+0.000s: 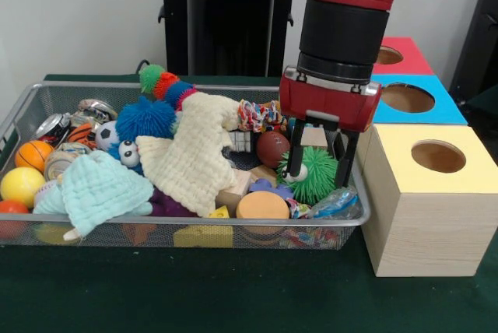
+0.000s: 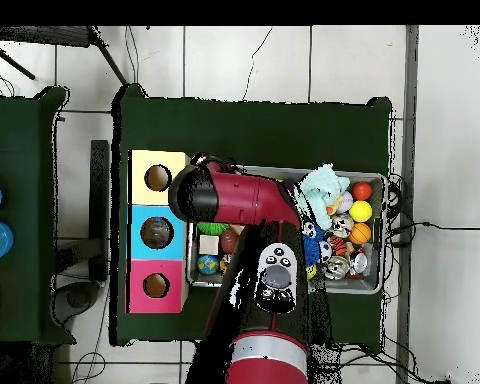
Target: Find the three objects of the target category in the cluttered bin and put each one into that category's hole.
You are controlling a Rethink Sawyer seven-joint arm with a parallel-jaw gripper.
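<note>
The wire mesh bin (image 1: 93,84) is full of toys and cloths; it also shows in the overhead view (image 2: 385,235). My gripper (image 1: 319,154) hangs open over the bin's right end, fingers apart just above a green spiky ball (image 1: 315,173). One crinkly clear bottle (image 1: 336,202) with a blue label lies in the front right corner, below and in front of the gripper. The other bottles are hidden. The red-topped box (image 1: 412,61) with its round hole (image 1: 387,55) stands farthest back; the hole also shows in the overhead view (image 2: 156,285), where the arm hides the gripper.
A blue-topped box (image 1: 436,107) and a yellow-topped box (image 1: 424,208) stand beside the bin's right end. A cream knitted cloth (image 1: 194,158) and a mint cloth (image 1: 101,189) cover the middle and left. Metal cans (image 1: 54,124) and balls (image 1: 22,185) lie at the left end.
</note>
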